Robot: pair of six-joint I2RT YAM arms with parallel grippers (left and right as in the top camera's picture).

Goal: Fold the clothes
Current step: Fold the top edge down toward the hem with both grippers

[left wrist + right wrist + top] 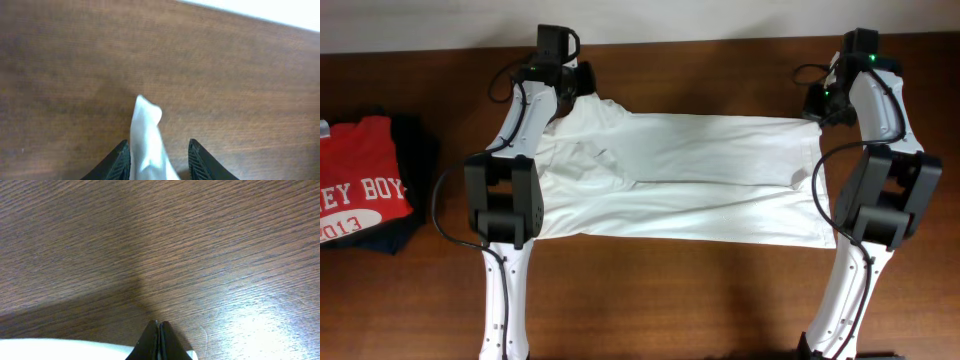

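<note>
Red T-shirt [355, 180]: on dark garments [418, 160], left of white T-shirt [690, 170], well apart.
White T-shirt: spread flat mid-counter [670, 300].
Left fingers [121, 161]: apart, the T-shirt's far-left corner between them.
Right fingers [151, 341]: pressed together at its far-right edge.

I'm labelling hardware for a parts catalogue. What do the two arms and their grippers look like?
The left arm and right arm have white tubular links joined by boxy black joint housings, with thin black cables looping alongside. The right arm shows small green lights near its wrist. The left gripper and right gripper have black fingers tapering to narrow tips. No lettering shows.
</note>
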